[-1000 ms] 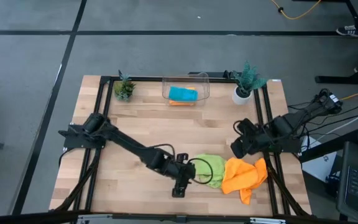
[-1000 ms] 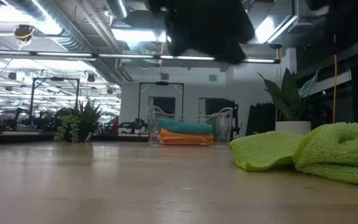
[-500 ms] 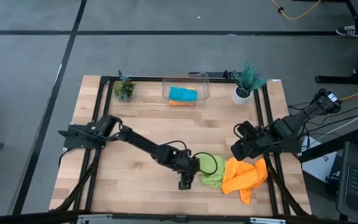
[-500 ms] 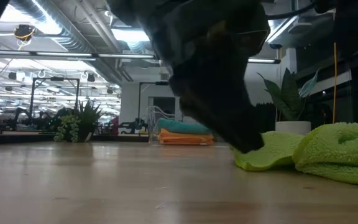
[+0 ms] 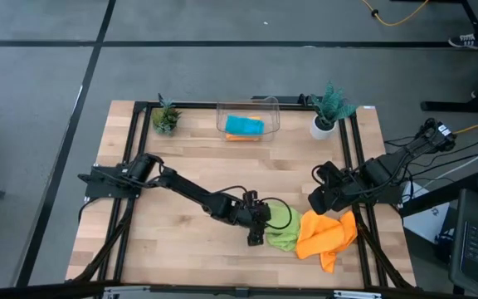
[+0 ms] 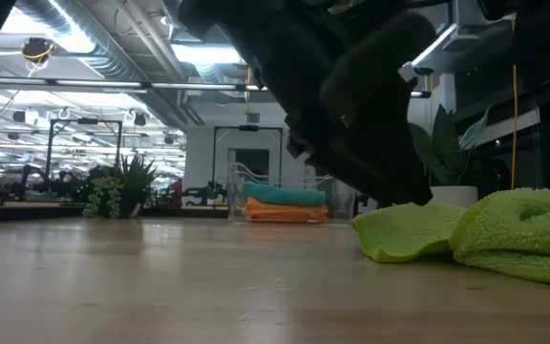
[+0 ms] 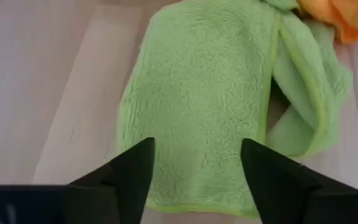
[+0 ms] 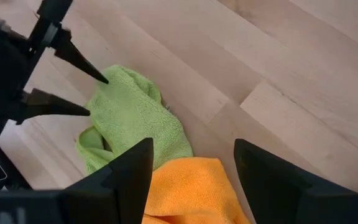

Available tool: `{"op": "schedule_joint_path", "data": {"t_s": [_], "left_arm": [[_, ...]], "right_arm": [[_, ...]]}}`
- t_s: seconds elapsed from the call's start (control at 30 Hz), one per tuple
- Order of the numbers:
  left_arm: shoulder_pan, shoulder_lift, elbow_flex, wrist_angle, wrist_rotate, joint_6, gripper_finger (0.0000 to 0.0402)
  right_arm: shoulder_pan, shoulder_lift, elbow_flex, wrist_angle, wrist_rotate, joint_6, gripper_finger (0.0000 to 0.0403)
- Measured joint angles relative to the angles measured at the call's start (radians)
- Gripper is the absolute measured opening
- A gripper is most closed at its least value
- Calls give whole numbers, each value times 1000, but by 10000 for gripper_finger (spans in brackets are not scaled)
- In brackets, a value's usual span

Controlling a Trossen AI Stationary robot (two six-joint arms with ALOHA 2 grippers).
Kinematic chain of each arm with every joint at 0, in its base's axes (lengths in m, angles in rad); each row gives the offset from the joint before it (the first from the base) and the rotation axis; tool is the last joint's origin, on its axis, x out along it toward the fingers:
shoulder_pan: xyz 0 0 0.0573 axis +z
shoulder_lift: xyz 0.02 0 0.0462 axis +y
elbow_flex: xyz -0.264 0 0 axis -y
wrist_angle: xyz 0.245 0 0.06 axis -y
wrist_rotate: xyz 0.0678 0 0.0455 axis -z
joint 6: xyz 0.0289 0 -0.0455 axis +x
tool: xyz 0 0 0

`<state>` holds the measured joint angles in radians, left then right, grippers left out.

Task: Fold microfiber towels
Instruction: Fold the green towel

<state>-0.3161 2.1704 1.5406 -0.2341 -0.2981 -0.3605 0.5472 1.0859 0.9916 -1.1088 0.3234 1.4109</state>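
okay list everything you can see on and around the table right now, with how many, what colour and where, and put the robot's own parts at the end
lime green towel: one, rumpled, near front edge of table, right of centre.
loose orange towel: one, crumpled, touching the green one on its right.
clear bin: one, back centre of table.
teal towel: one, folded, in the bin.
folded orange towel: one, in the bin under the teal one.
potted plants: two, green; one back left, one back right in a white pot.
table: one, light wood, black frame.
left pincer: open, at the green towel's left edge.
right pincer: open, empty, above the orange towel.
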Motion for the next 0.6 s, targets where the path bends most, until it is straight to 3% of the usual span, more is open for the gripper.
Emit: {"op": "schedule_joint_path", "data": {"t_s": [0.07, 0.2, 0.6], "left_arm": [[5, 0, 0, -1, 36, -67, 246], [13, 0, 0, 7, 228, -124, 255], [11, -1, 0, -1, 188, -187, 251]], "right_arm": [[0, 0, 0, 0, 0, -1, 226], [0, 0, 0, 0, 0, -2, 226], [0, 0, 0, 0, -1, -4, 226]]}}
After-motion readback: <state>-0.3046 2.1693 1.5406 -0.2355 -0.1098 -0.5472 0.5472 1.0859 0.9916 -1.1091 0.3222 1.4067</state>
